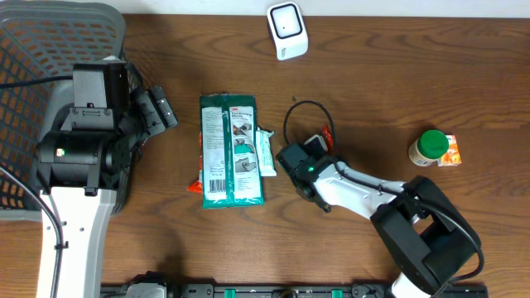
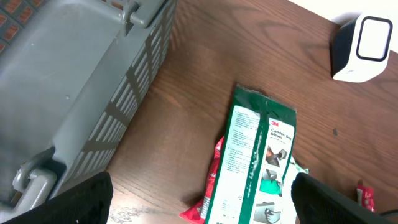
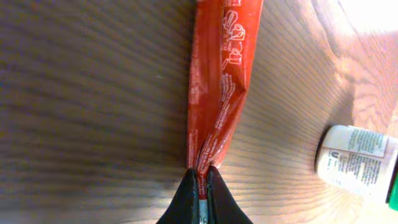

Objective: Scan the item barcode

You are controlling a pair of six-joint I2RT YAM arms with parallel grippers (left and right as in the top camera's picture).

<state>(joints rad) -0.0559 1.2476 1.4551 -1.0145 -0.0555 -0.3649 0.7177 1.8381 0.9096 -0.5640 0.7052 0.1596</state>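
- Red packet [image 3: 221,81]: pinched at one end by right hand [image 3: 200,180], just right of green package [image 1: 232,149]; probably gripped at the edge to leave the printed faces free for reading.
- Left hand [image 1: 157,110]: spread wide, holding nothing, left of green package.
- White scanner [image 1: 287,31]: on counter [image 1: 373,83], beyond green package, well apart from packet.
- Counted: two hands, one scanner, one green package, one basket [image 1: 33,50], one bottle [image 1: 430,149].

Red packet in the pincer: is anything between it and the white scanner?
Nothing blocks it. The right pincer is shut on the red packet; toward the white scanner lie only bare table and a thin black cable loop.
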